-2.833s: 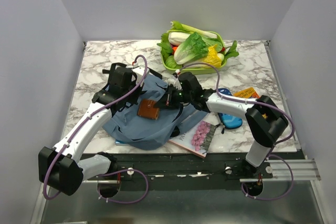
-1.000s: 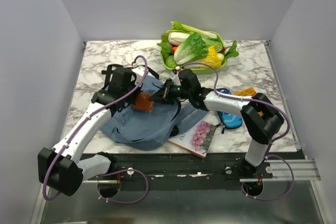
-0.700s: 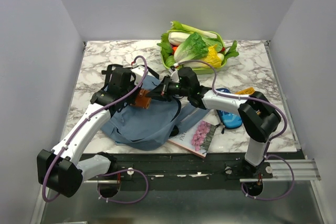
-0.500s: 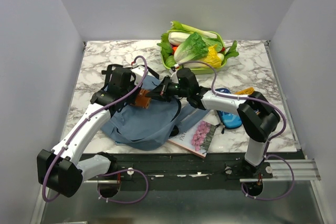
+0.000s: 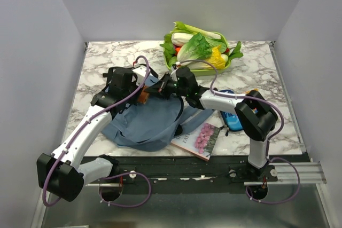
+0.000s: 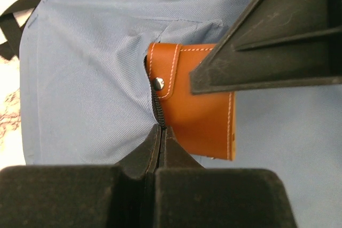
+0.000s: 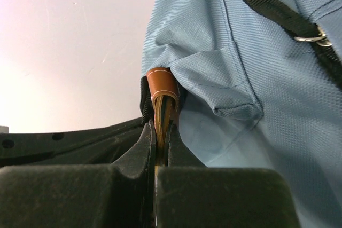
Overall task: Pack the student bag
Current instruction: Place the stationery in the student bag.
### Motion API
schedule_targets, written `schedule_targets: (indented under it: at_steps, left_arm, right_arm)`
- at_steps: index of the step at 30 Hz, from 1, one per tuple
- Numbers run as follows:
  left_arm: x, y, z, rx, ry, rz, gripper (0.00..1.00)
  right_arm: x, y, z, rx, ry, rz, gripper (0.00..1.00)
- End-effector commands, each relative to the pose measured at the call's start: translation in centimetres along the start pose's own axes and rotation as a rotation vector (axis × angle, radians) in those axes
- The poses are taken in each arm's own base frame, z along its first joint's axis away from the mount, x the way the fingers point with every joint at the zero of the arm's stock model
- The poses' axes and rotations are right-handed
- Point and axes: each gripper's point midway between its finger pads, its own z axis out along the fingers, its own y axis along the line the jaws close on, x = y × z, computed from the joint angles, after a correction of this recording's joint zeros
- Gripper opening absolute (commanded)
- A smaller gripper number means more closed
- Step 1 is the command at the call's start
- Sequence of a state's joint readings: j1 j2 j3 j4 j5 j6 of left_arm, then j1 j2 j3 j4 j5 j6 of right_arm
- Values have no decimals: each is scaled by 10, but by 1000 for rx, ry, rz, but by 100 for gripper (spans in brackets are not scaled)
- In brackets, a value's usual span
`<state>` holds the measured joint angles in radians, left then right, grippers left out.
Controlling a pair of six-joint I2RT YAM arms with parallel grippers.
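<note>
Marble worktop [image 5: 107, 57] bears the student bag [image 5: 144, 126]; our left gripper [image 6: 161, 128] pinches its zipper [image 6: 156, 108], right gripper [image 7: 161, 126] a half-hidden leather wallet [image 6: 200, 118].

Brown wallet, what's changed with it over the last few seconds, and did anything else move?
The right gripper, shut on the brown wallet, carried it across the student bag, farther from the bases and leftward, to the zipper opening. The left gripper stayed pinched on the zipper edge. The book, pencil case and vegetable basket did not move.
</note>
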<state>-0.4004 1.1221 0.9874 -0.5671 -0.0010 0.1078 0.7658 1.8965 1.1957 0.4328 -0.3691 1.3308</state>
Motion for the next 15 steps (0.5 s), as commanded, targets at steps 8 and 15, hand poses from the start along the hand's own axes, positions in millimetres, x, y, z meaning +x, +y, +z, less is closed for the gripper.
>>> schedule_targets:
  at_steps: [8,15]
  left_arm:
    - [-17,-13,-11,69,-52,-7,0]
    - [-21,-13,-11,72,-54,-11,0]
  right_arm:
    - [28,9,35,5,32,-53,1]
    - [-13,2,-1,-29,-136,33,1]
